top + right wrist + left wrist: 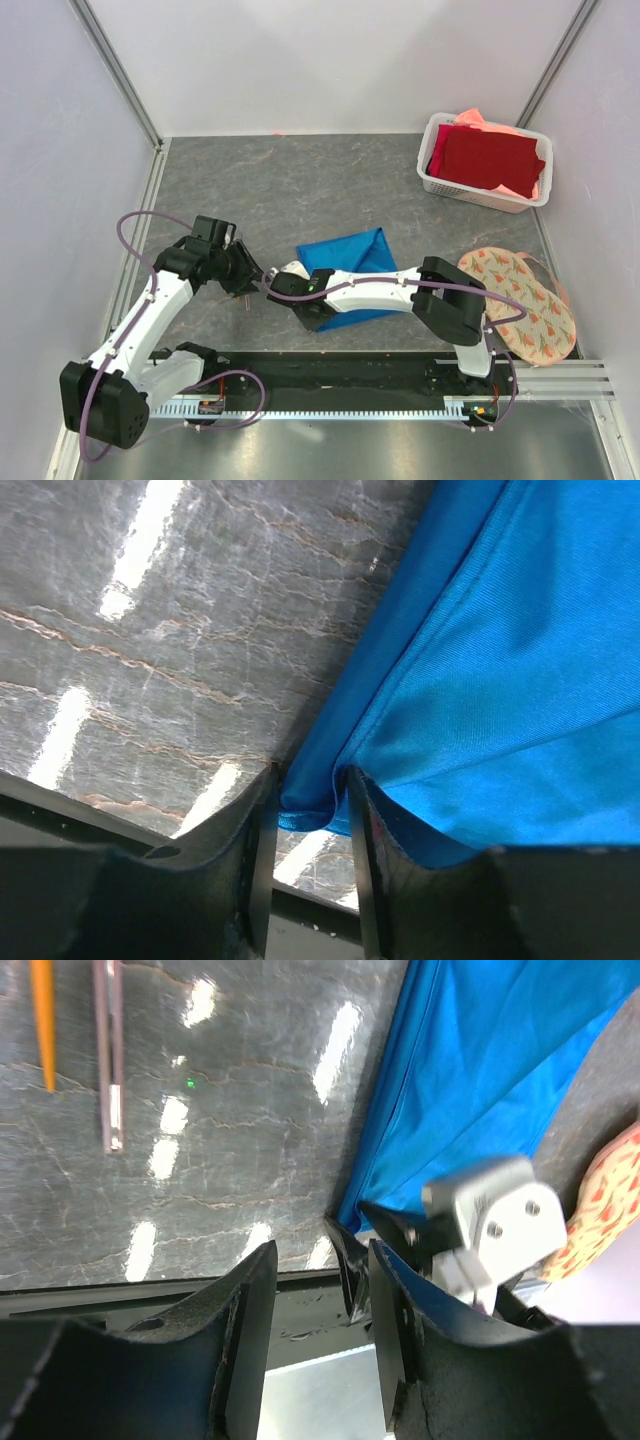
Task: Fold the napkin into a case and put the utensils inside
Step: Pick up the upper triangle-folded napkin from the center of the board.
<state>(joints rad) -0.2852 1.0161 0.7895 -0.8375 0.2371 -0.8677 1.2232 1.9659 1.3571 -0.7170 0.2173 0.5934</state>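
The bright blue napkin lies folded on the table, ahead of the arm bases. My right gripper reaches left across it to its left corner. In the right wrist view the jaws of that gripper stand open around the napkin's rolled edge, with cloth between them and beneath the right finger. My left gripper hovers just left of that corner, open and empty. Two thin utensils lie on the table, an orange stick and a pinkish one. The napkin is not in a case shape.
A white basket at the back right holds a dark red cloth over a salmon-pink one. A round floral mat lies at the right by the right arm's base. White walls close in the left, back and right sides.
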